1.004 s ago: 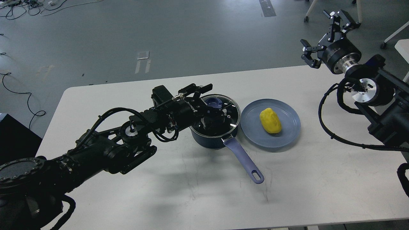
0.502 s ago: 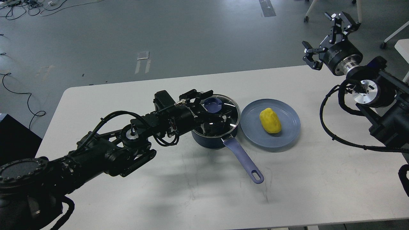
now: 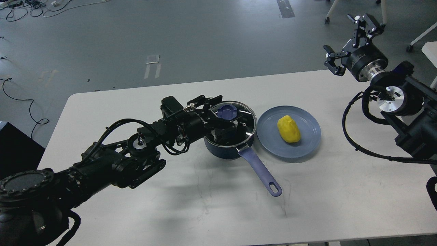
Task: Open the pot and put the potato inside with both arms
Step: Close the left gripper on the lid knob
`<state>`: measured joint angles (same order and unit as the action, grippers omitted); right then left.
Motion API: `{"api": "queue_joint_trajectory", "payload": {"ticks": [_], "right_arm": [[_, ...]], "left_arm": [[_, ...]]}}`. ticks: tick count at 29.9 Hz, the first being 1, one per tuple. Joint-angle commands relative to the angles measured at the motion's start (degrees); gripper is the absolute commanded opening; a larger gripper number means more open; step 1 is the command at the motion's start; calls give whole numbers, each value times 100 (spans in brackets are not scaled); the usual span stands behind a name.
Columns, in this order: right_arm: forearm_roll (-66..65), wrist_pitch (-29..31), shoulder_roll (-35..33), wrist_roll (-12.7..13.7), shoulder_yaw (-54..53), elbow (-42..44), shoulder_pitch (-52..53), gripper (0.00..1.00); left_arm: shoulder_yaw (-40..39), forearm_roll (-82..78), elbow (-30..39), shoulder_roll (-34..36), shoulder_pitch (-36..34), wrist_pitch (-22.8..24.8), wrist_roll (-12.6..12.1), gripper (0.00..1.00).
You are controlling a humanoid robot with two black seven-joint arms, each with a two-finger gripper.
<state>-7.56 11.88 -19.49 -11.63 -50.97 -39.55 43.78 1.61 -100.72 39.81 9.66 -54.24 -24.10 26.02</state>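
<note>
A dark blue pot (image 3: 225,148) with a glass lid (image 3: 246,127) and a blue knob (image 3: 228,111) stands mid-table, its purple handle (image 3: 261,171) pointing to the front right. My left gripper (image 3: 222,112) is open over the lid, one finger on each side of the knob; I cannot tell whether they touch it. A yellow potato (image 3: 289,128) lies on a blue plate (image 3: 307,143) just right of the pot. My right gripper (image 3: 350,39) is open and empty, raised high over the table's far right corner.
The white table (image 3: 205,205) runs to its front edge below. Grey floor with cables lies behind it. Chair legs and a white surface stand at the far right.
My left gripper has sunk lower over the lid and drawn back slightly left, so the knob now sits between its fingers. My right gripper has shifted slightly right and turned a little.
</note>
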Motion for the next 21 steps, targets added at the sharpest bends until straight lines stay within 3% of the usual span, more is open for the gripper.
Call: {"api": "queue_joint_trajectory", "payload": {"ticks": [1, 10, 11, 12, 16, 18, 21], "right_arm": [[0, -2, 7, -6, 8, 53, -1, 100], [0, -2, -2, -24, 0, 62, -80, 100], [0, -2, -2, -24, 0, 62, -80, 100], [0, -2, -2, -24, 0, 62, -89, 100], [0, -2, -2, -33, 0, 62, -107, 100], [0, -2, -2, -33, 0, 62, -107, 100], [0, -10, 7, -33, 8, 106, -107, 100]], "left_arm": [[41, 0, -8, 0, -7, 2, 0, 98], [50, 0, -254, -123, 1, 2, -9, 95], [50, 0, -255, -123, 10, 2, -9, 90], [76, -9, -255, -123, 10, 2, 0, 78], [234, 9, -255, -105, -16, 2, 0, 64], [235, 9, -255, -96, -7, 2, 0, 44], [235, 26, -255, -88, 1, 20, 0, 27]]}}
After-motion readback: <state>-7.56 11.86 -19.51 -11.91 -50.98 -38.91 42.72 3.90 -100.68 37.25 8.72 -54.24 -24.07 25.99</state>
